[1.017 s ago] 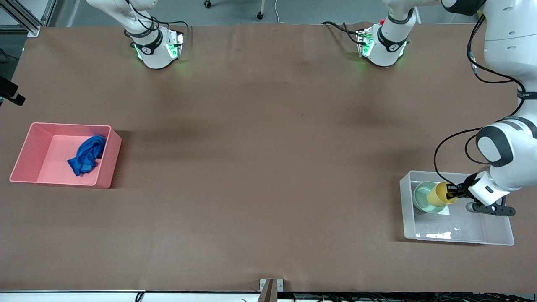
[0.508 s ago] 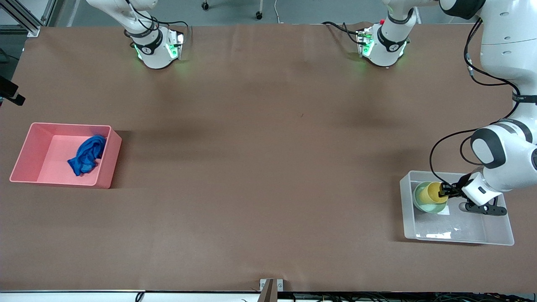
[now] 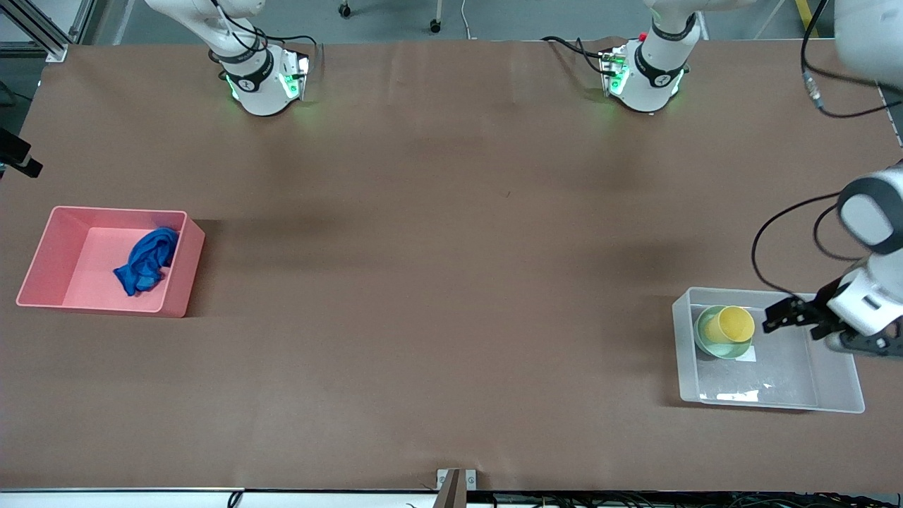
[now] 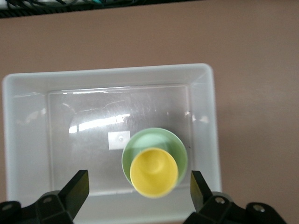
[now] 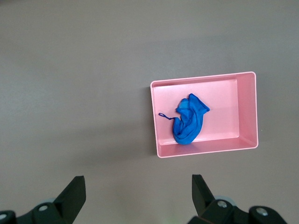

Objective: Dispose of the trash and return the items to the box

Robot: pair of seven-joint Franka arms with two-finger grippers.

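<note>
Now we see the left gripper (image 3: 774, 319) hanging with fingers spread and empty over the translucent clear rectangular plastic box (image 3: 839, 402), where the small yellow plastic cup (image 3: 735, 324) stands inside the pale mint-green round bowl (image 3: 705, 339). Our right gripper (image 5: 135, 198), likewise spread, waits high above the table, well apart from that box; the bright blue cloth wad (image 3: 147, 261) lies in the pink rectangular bin (image 3: 42, 247).

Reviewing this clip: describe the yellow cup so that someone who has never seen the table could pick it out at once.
Find the clear box at the left arm's end of the table, under the open left gripper. Inside it sits a mint-green bowl. The yellow cup stands upright in that bowl, narrower than it and the only yellow thing there.
</note>
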